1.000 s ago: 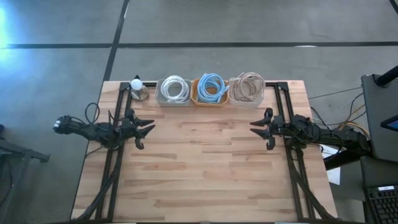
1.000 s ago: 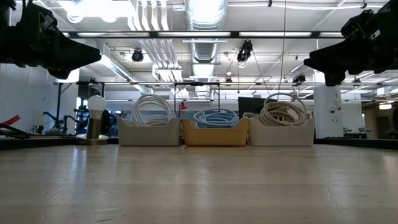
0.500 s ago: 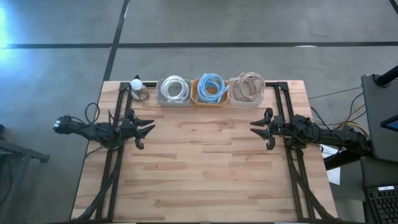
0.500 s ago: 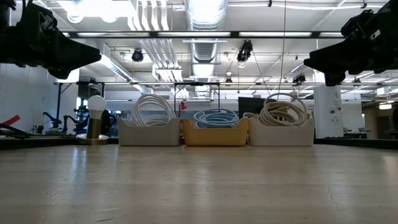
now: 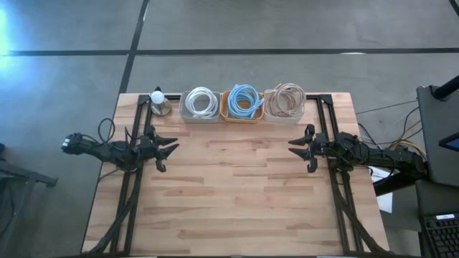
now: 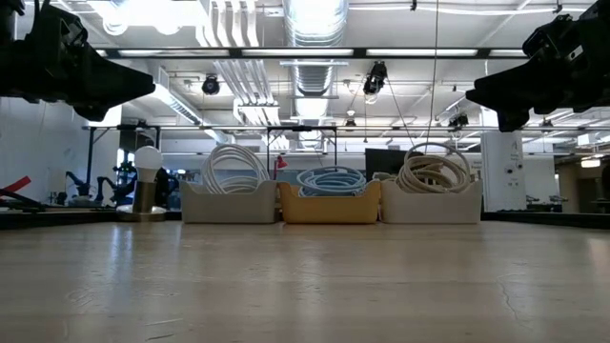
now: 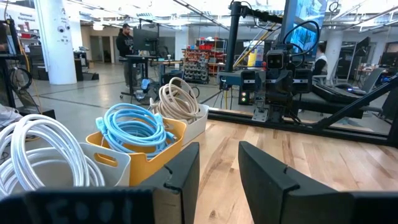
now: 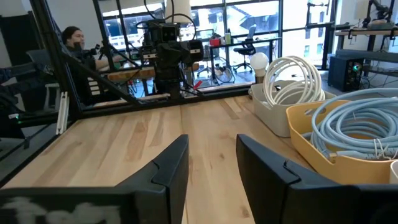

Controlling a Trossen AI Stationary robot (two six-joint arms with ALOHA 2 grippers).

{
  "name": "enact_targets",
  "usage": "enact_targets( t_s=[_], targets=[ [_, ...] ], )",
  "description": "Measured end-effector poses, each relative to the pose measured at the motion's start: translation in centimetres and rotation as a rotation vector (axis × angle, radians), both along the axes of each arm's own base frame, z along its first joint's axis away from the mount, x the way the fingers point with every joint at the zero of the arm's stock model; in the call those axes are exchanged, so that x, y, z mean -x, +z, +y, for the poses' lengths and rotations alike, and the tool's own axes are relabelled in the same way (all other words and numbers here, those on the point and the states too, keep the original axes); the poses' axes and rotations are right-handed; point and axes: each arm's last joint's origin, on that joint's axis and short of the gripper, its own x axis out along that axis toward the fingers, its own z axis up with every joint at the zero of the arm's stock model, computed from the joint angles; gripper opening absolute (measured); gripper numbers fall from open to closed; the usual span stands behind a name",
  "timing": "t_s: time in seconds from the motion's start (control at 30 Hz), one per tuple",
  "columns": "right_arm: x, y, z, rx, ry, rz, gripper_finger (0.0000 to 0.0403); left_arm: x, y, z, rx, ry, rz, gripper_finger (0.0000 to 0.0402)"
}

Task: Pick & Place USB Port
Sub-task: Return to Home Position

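Three bins stand in a row at the table's far edge, each with a coiled cable: a grey bin with white cable [image 5: 200,104], an orange bin with blue cable [image 5: 243,102] and a pale bin with beige cable [image 5: 285,102]. My left gripper [image 5: 171,150] hovers open over the table's left side. My right gripper [image 5: 295,151] hovers open over the right side, facing it. Both hang well above the wood and hold nothing. In the left wrist view the blue coil [image 7: 132,127] lies ahead of the open fingers.
A small lamp with a white bulb [image 5: 158,99] stands at the far left corner beside the bins. Dark frame rails [image 5: 136,179] run along both table sides under the arms. Bare wood [image 5: 237,186] stretches across the middle and near part of the table. People show in the room beyond.
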Motion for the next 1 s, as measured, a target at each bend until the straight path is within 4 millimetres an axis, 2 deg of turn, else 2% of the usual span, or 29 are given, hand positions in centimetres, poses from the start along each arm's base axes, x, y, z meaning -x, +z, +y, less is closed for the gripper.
enact_targets(
  t_s=[0.3, 0.73, 1.0],
  targets=[
    [0.0, 0.0, 0.0, 0.0, 0.0, 0.0, 0.0121, 0.0, 0.01, 0.0, 0.0, 0.0, -0.001, 0.0117],
    [0.0, 0.0, 0.0, 0.0, 0.0, 0.0, 0.0137, 0.0, 0.0, 0.0, 0.0, 0.0, 0.0, 0.0117],
    [0.0, 0.0, 0.0, 0.0, 0.0, 0.0, 0.0126, 0.0, 0.0, 0.0, 0.0, 0.0, 0.0, 0.0117]
  ],
)
